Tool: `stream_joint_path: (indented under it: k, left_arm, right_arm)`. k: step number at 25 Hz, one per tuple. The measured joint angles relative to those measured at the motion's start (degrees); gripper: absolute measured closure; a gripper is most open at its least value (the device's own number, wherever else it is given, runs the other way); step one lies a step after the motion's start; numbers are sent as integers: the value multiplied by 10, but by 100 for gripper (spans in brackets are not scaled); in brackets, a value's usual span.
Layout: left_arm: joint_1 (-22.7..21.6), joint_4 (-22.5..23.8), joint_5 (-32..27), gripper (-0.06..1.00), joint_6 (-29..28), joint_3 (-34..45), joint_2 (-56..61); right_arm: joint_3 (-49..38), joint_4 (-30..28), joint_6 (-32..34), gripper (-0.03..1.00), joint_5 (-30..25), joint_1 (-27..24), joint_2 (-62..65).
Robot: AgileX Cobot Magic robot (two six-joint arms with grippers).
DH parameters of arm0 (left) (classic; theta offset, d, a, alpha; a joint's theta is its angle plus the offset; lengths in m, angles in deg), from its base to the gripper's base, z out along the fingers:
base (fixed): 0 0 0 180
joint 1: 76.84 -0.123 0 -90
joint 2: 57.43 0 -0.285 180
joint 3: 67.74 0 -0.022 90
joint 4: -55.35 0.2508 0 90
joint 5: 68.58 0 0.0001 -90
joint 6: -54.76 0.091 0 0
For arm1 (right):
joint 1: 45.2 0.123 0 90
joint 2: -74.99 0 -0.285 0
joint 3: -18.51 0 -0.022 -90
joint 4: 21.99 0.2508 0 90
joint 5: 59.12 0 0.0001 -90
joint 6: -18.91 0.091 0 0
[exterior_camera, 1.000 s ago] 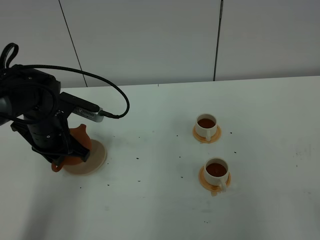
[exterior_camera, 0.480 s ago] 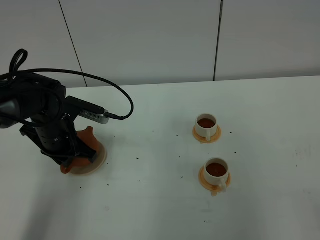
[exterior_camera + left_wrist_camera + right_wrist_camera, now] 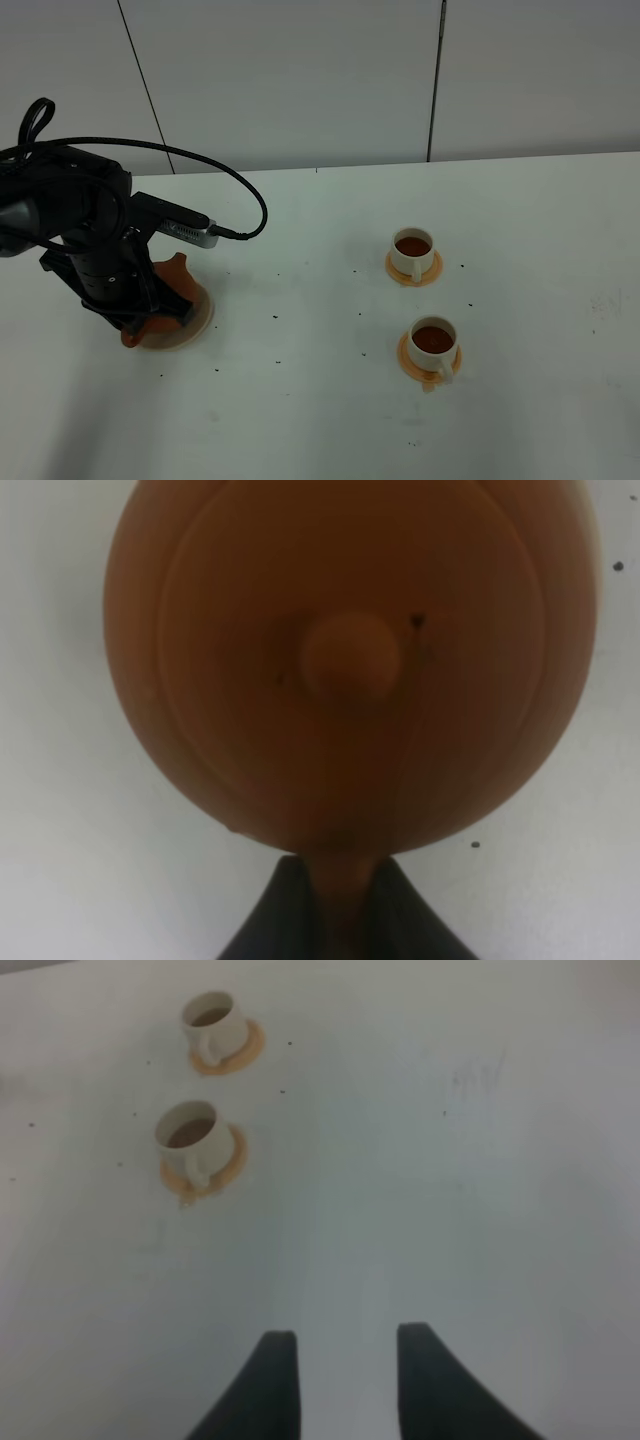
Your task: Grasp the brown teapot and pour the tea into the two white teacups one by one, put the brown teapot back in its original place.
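Brown teapot (image 3: 165,295) seen seated on beige plate (image 3: 200,312), its loop handle pinched between fingers of left gripper (image 3: 340,895), body and lid knob just ahead of fingertips. Both white teacups (image 3: 412,251) (image 3: 434,343) seen filled with dark tea on orange saucers; pouring judged done. Left: release of handle, withdrawal. Right gripper (image 3: 345,1345) seen parted and unloaded over bare table (image 3: 520,250), cups well ahead of its fingers.
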Motion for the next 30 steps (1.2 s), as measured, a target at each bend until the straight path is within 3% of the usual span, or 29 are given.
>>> stream_joint_path:
  k: [30]
  left_arm:
    - [0,-4,-10,78,3,0,-11]
  right_arm:
    - [0,0,0,73,0,0,0]
